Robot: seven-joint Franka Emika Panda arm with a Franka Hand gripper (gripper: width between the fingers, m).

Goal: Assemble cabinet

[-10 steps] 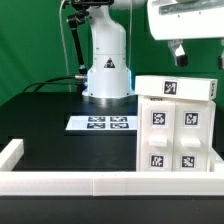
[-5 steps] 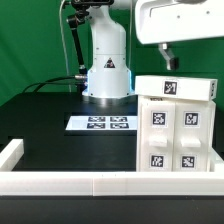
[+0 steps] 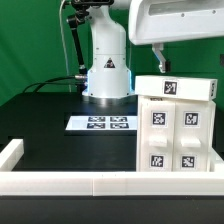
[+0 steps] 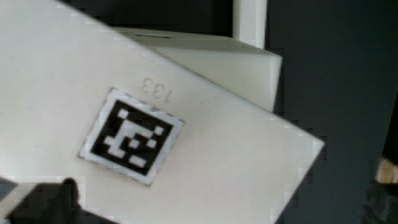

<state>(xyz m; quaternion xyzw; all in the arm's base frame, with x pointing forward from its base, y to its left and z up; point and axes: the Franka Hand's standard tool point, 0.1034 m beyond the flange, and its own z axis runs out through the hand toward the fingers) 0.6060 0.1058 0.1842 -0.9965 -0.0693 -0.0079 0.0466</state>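
The white cabinet body [image 3: 178, 138] stands at the exterior view's right, with two tagged door panels on its front. A white tagged piece [image 3: 176, 88] lies flat across its top. My gripper [image 3: 160, 62] hangs just above that top piece and touches nothing. In the wrist view a white tagged cabinet surface [image 4: 160, 110] fills most of the picture, right below my gripper [image 4: 214, 205]. One dark fingertip [image 4: 45, 203] shows at the edge. The jaws stand wide apart and hold nothing.
The marker board [image 3: 101, 124] lies flat on the black table in front of the robot base [image 3: 107, 72]. A long low white border wall [image 3: 90, 183] runs along the near edge, with a corner piece [image 3: 10, 152] at the exterior view's left.
My gripper has moved toward the exterior view's left.
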